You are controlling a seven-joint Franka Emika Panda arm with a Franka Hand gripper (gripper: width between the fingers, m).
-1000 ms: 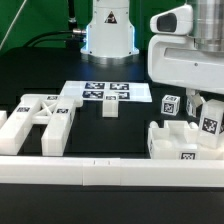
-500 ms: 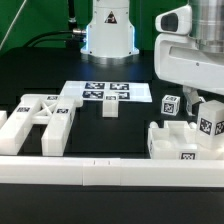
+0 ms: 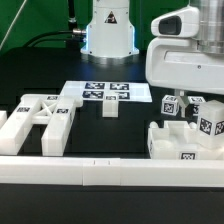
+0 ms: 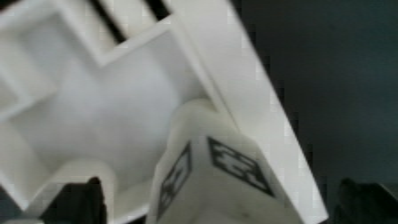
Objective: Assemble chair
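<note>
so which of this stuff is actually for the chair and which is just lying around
For the chair: X-braced side frame; seat block; small middle piece; tagged cube at the exterior view's right.
Just lying there: marker board; border rail.

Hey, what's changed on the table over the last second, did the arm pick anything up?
The tagged cube on the seat block turned, and the arm moved: its white head drifted toward the exterior view's right, then came back to the left, above the chair parts on that side. Nothing was picked up, but the gripper let go of the tagged cube. The X-braced side frame, the small block and the marker board stayed put.
</note>
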